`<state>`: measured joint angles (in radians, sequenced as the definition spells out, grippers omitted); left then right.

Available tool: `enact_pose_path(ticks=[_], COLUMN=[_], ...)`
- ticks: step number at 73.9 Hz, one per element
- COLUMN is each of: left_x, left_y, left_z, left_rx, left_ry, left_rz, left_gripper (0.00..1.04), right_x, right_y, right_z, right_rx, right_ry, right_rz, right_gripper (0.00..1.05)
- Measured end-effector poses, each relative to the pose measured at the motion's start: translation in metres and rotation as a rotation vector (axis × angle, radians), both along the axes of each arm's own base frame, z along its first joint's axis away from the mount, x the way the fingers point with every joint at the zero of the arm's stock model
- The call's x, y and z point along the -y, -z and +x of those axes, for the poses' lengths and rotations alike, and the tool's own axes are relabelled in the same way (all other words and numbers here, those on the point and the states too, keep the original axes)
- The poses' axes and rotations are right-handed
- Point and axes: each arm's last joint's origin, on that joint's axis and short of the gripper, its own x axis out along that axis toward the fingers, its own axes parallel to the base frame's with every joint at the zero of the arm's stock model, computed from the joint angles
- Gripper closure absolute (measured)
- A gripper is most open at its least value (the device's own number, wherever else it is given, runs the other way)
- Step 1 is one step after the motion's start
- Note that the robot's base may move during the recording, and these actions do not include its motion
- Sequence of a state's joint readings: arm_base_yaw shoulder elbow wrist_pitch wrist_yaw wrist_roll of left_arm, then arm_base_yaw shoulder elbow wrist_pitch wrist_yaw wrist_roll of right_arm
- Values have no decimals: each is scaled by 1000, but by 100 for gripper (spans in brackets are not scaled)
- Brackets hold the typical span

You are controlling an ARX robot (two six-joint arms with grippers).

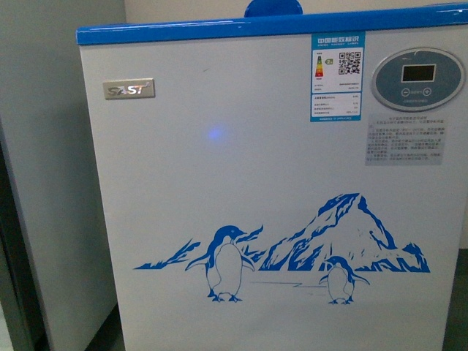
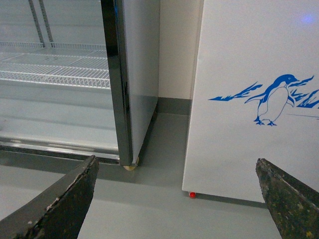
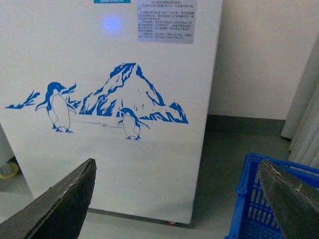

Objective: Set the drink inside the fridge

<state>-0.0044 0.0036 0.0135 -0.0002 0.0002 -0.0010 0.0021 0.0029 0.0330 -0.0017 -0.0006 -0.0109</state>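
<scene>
The fridge [image 1: 241,183] is a white chest freezer that fills the front view, with a blue top rim, a silver SAST badge and a blue penguin-and-mountain graphic. It also shows in the left wrist view [image 2: 249,59] and in the right wrist view [image 3: 114,69]. My left gripper [image 2: 177,199] is open and empty, low above the grey floor before the fridge's left corner. My right gripper [image 3: 177,199] is open and empty, low before the fridge's right part. The drink is out of view. Neither arm shows in the front view.
A taller grey-white upright cabinet [image 2: 139,64] with a dark-framed door and white wire shelves [image 2: 55,69] stands left of the fridge. A blue plastic basket [image 3: 259,209] sits on the floor right of the fridge. A blue object [image 1: 273,8] rises behind the rim.
</scene>
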Motion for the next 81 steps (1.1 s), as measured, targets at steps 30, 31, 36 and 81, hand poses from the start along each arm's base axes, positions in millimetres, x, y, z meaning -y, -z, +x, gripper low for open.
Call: enact_pose_path(ticks=[30,31,36,81], left_x=[0,0,0,0], left_y=[0,0,0,0], left_z=[0,0,0,0], left_rx=[0,0,0,-1], left_ry=[0,0,0,0], left_rz=[0,0,0,0], left_gripper=[8,8,8,8], right_x=[0,0,0,88], right_y=[0,0,0,-9], right_z=[0,0,0,36], right_rx=[0,0,0,-417], right_ry=[0,0,-1,471], right_rz=[0,0,0,-9], right_gripper=[7,7,7,7])
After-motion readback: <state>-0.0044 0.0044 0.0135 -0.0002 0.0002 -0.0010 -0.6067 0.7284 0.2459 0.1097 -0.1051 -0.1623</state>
